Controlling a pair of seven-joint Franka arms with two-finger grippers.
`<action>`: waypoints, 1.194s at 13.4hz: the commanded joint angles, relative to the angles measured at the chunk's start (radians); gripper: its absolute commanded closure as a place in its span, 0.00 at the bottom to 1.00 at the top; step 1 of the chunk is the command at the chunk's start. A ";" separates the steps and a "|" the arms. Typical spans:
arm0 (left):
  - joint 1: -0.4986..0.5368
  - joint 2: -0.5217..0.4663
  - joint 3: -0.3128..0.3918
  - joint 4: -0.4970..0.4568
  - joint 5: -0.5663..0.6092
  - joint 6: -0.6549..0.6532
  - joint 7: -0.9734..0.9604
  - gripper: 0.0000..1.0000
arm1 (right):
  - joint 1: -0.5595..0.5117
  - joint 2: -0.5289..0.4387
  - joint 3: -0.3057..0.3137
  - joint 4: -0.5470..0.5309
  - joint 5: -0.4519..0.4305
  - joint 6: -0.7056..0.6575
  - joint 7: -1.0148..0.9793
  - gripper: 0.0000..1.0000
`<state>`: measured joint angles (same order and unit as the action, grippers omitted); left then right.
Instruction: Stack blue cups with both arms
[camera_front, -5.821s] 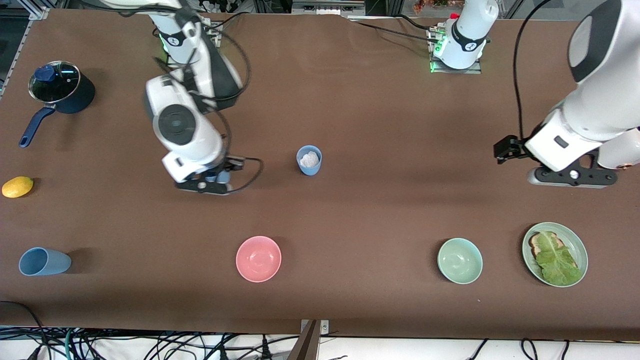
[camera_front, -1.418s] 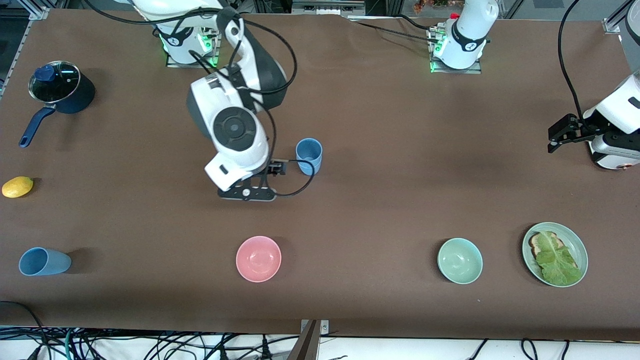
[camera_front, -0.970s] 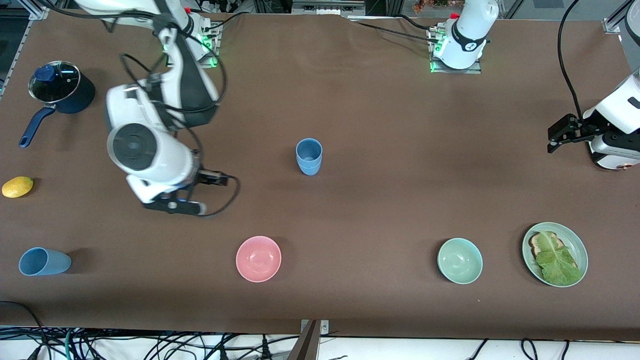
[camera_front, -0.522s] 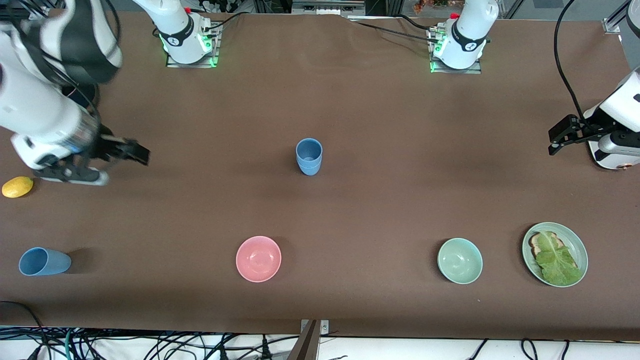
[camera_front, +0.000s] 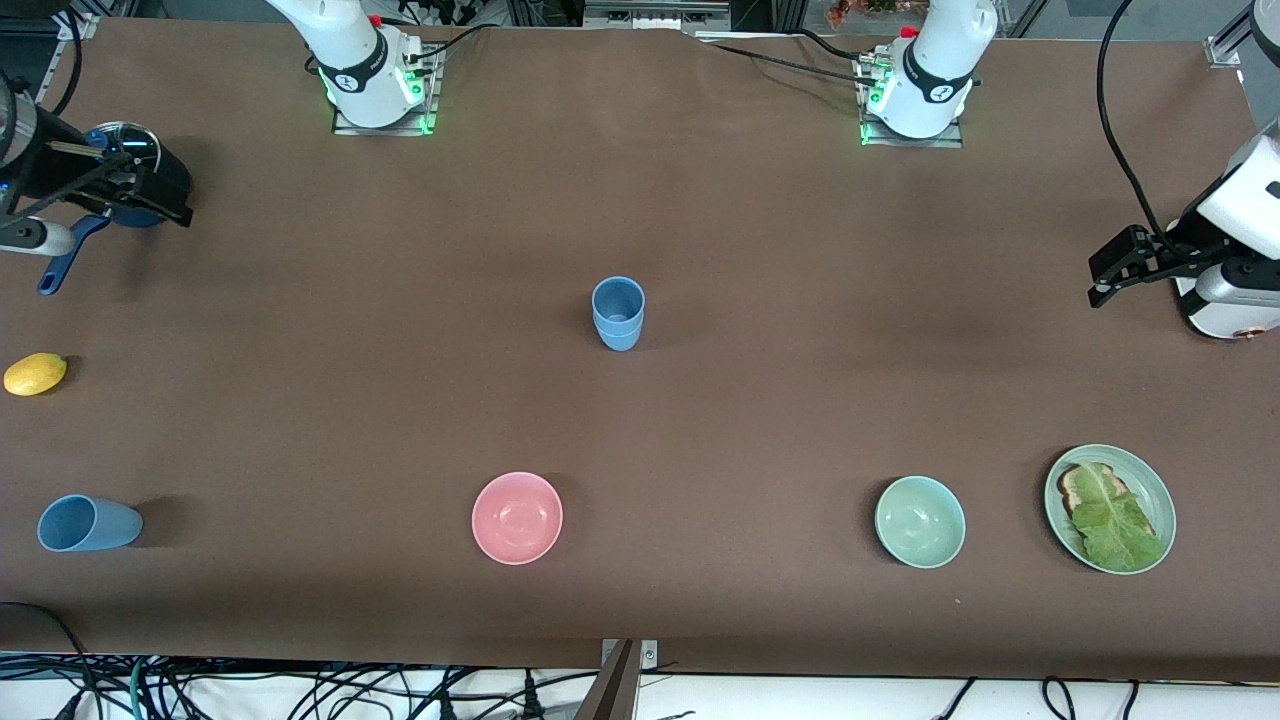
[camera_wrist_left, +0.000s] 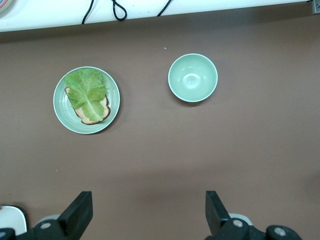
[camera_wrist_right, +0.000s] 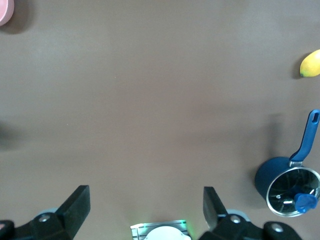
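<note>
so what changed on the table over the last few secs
The right gripper carried a blue cup to the middle of the table, set it into the cup with white stuff there, let go and swung away, now open over the saucepan. That made the stacked blue cups. The left gripper drifted slightly, open. The lying blue cup, lemon, bowls and plate stayed.

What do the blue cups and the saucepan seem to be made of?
The stacked cups and the cup lying on its side look like matte plastic, perhaps melamine: an even light blue without shine. The saucepan looks like dark-blue coated metal, with a lid that seems to be glass, since the inside shows through it. Its blue handle may be plastic.
</note>
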<state>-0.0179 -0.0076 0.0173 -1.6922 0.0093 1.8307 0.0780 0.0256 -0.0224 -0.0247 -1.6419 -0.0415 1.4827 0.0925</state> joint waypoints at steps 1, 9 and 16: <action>-0.002 0.005 0.001 0.025 -0.018 -0.027 -0.018 0.01 | -0.006 0.024 -0.024 0.010 0.017 -0.001 -0.080 0.00; 0.003 0.008 0.003 0.025 -0.020 -0.028 -0.020 0.00 | -0.001 0.045 -0.029 0.001 0.029 0.030 -0.089 0.00; 0.003 0.009 0.003 0.035 -0.018 -0.028 -0.021 0.00 | 0.000 0.053 -0.023 0.005 0.031 0.039 -0.079 0.00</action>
<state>-0.0175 -0.0065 0.0189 -1.6867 0.0071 1.8247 0.0623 0.0282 0.0308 -0.0488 -1.6424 -0.0277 1.5193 0.0184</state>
